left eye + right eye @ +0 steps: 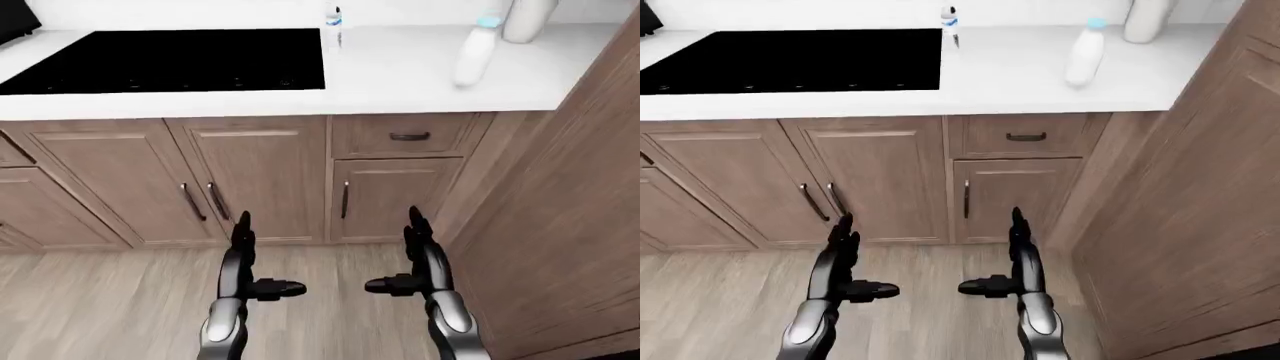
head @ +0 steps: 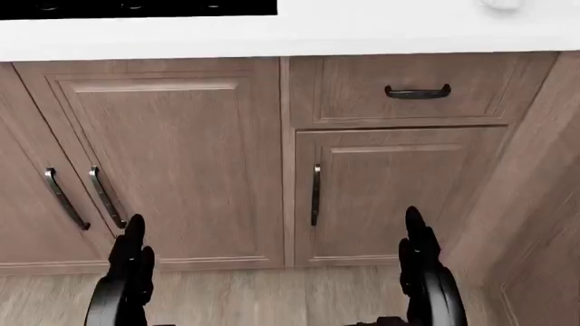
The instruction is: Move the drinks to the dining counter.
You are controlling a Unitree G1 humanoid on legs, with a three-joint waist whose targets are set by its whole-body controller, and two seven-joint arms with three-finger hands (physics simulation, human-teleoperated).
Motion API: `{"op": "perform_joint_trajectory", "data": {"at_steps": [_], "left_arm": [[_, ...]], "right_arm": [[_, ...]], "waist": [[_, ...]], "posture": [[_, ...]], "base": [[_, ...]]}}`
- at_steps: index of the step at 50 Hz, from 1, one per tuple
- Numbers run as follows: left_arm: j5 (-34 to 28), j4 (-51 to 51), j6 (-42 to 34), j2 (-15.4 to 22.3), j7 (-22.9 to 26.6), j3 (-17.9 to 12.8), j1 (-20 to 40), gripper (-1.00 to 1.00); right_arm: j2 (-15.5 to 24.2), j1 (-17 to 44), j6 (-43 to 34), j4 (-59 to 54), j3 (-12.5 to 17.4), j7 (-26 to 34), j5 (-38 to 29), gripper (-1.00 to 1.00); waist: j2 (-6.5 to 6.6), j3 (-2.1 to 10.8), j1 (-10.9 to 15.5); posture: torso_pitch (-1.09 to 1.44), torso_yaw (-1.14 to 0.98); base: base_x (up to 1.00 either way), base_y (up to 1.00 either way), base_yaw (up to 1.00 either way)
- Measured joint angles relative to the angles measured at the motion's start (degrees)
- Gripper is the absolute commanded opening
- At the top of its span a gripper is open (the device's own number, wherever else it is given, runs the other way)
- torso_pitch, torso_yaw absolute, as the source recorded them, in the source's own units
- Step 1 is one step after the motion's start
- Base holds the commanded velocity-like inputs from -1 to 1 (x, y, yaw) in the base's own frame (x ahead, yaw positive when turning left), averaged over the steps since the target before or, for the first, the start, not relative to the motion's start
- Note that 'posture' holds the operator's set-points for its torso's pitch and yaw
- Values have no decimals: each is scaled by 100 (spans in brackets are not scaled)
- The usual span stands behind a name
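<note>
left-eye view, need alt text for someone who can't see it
Two open black robot hands, left hand and right hand, hang empty above a wood-look floor, facing brown wooden cabinets. On the white countertop above stand a white bottle with a pale blue cap and a small clear bottle, beside a black cooktop.

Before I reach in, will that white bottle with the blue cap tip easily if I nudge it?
Probably. The white bottle stands upright, tall and narrow on the smooth white counter, so a high push would likely topple it. Its rounded body suggests rolling once down. Weight can't be judged.
</note>
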State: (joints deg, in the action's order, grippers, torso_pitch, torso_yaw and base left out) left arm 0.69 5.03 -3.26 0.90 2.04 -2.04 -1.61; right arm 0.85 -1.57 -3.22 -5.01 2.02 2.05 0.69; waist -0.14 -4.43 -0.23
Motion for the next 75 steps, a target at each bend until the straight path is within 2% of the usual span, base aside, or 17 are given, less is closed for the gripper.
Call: {"op": "perform_joint_trajectory", "data": {"at_steps": [3, 5, 16, 25, 28, 30, 32, 34, 37, 43, 46, 49, 52, 61, 63, 70, 75], "left_arm": [[-109, -598, 124, 25, -29, 43, -42, 100], [-157, -830, 145, 10, -17, 77, -94, 100], [-117, -2064, -1119, -1, 152, 88, -174, 100], [16, -4150, -2971, 84, 188, 37, 515, 100], [21, -4290, -3251, 154, 158, -203, 580, 100], [21, -4215, -3358, 164, 128, -277, 642, 100], [66, -4229, -3475, 179, 126, -287, 724, 100], [153, -4272, -3577, 154, 157, -213, 790, 100], [288, -4338, -3736, 199, 216, -215, 849, 100], [353, -4537, -3811, 289, 174, -409, 944, 100], [382, -4507, -3734, 340, 198, -426, 984, 100], [341, -4454, -3778, 368, 166, -539, 911, 100], [300, -4431, -3975, 381, 123, -584, 934, 100], [321, -4836, -3969, 362, 135, -462, 1122, 100], [342, -4783, -4008, 311, 167, -335, 1017, 100], [346, -4877, -4087, 357, 195, -436, 1055, 100], [354, -4960, -4066, 376, 202, -451, 1124, 100]], "right_arm": [[51, 101, 101, 377, -2, 10, -58, 100], [25, 117, 180, 427, -28, 6, -109, 100], [9, -32, -244, 926, -74, 62, -192, 100], [-6, 27, -1331, 2903, -16, 233, -64, 100], [-36, 40, -1502, 3165, -160, 393, 210, 100], [-35, 1, -1515, 3192, -217, 453, 289, 100], [-14, -16, -1613, 3253, -190, 456, 310, 100], [44, -5, -1750, 3301, -70, 407, 284, 100], [55, 32, -1983, 3424, -19, 314, 205, 100], [39, 182, -2062, 3738, -281, 340, 98, 100], [-4, 198, -2087, 3727, -386, 344, -59, 100], [-35, 191, -2311, 3695, -507, 371, -152, 100], [-30, 154, -2519, 3899, -507, 374, -230, 100], [-21, 166, -2434, 4379, -503, 346, -289, 100], [7, 79, -2498, 4342, -433, 329, -329, 100], [-1, 131, -2649, 4535, -470, 305, -468, 100], [-20, 237, -2710, 4691, -497, 314, -506, 100]], "waist": [[-20, 341, 45], [-57, 230, 50], [-16, 339, 51], [-11, 460, 58], [26, 374, 60], [-28, 366, 56], [-197, 351, 37], [-99, 258, -105], [-104, 271, -235], [298, 164, -87], [545, 243, 128], [286, 147, 141], [163, 46, 161], [-346, 159, 142], [-267, 95, 108], [-73, 215, 32], [268, 318, 0]], "posture": [[0, 0], [0, 0], [0, 0], [0, 0], [0, 0], [0, 0], [0, 0], [0, 0], [0, 0], [0, 0], [0, 0], [0, 0], [0, 0], [0, 0], [0, 0], [0, 0], [0, 0]], "base": [[0, 0, 0], [0, 0, 0], [0, 0, 0], [0, -5, 0], [0, 0, -87], [0, 0, -90], [0, 0, -91], [0, 0, -91], [0, 0, -91], [0, 0, -75], [0, -11, 0], [20, 0, 0], [49, 0, 0], [58, 0, 0], [59, 0, 0], [59, 7, 0], [56, 17, 0]]}}
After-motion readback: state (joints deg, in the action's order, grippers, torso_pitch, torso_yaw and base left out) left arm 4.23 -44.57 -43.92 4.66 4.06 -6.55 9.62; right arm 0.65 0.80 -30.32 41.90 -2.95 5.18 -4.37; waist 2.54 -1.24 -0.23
